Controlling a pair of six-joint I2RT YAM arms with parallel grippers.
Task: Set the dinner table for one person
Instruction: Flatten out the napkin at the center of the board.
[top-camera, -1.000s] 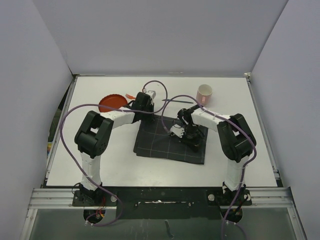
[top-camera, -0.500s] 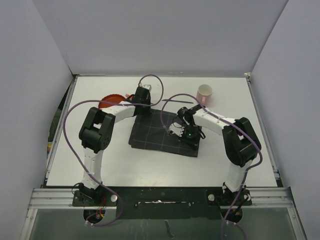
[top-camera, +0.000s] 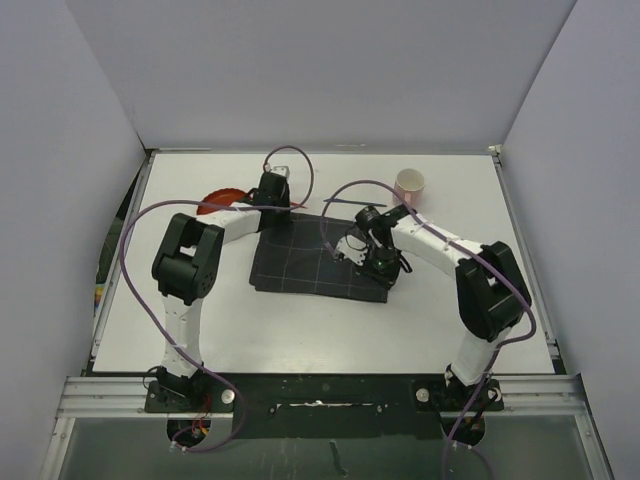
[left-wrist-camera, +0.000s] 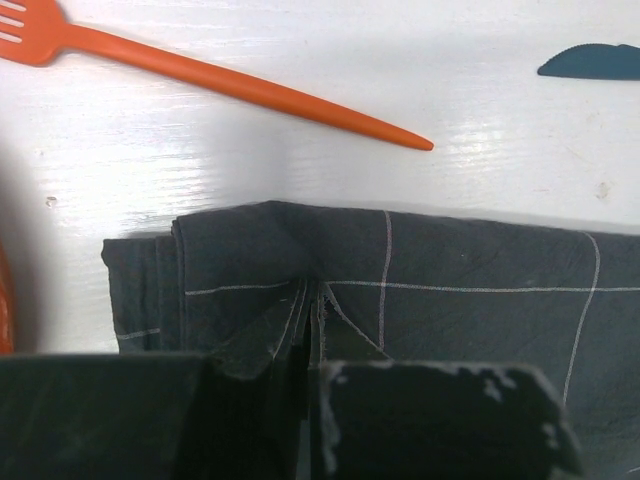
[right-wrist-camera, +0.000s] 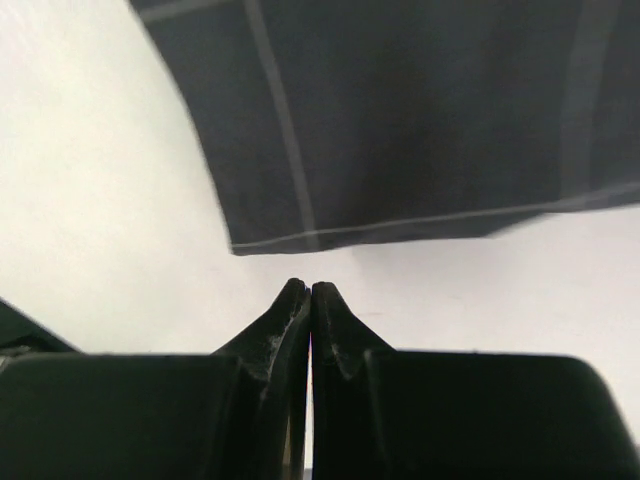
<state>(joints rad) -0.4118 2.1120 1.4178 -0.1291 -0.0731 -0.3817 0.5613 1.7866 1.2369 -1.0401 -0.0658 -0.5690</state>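
Dinner table (top-camera: 440, 320), a large flat white rectangular top, carries a dark grid-lined cloth mat (top-camera: 310, 265) across its middle, between the arms.
Left gripper (left-wrist-camera: 312, 360) is clamped tight on a puckered fold at the mat's far-left corner, near a slim orange plastic fork (left-wrist-camera: 230, 85). The right gripper (right-wrist-camera: 309, 292) is pressed closed on nothing, with the mat's edge just ahead of its tips. The mat's long axis runs left to right, so the left arm probably steers its placement.

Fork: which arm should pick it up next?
Probably left: the fork lies just beyond the left gripper, which must first release the mat. The right gripper is at the mat's other end.
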